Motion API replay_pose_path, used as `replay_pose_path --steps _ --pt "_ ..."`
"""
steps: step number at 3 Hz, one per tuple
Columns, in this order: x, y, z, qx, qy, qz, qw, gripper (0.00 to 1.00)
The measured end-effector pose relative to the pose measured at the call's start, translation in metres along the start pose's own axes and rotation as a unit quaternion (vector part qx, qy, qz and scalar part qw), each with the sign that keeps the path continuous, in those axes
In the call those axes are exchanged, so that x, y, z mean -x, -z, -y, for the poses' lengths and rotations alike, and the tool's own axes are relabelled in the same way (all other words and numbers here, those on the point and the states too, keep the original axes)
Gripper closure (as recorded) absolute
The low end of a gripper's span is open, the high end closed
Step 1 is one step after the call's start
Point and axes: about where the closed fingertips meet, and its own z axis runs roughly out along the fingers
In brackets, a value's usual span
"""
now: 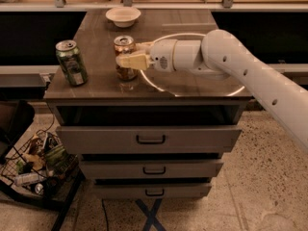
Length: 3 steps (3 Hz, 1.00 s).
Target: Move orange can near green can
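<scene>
The orange can [125, 57] stands upright on the brown tabletop [187, 85], left of the middle. My gripper [129, 59] reaches in from the right and is shut on the orange can at mid-height. One pale finger [133, 61] lies across the can's front. The green can [71, 62] stands upright near the table's left edge, a can's width or so left of the orange can.
A white bowl [123, 16] sits at the back of the table. My white arm [250, 76] crosses the table's right half. Drawers [150, 138] lie below the top. A wire basket of clutter [36, 170] stands on the floor at left.
</scene>
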Motion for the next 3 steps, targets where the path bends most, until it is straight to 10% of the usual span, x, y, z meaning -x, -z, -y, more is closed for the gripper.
replay_pose_path --steps 3 --pt "0.0006 -0.0056 -0.0047 0.007 0.001 -0.001 1.0 0.35"
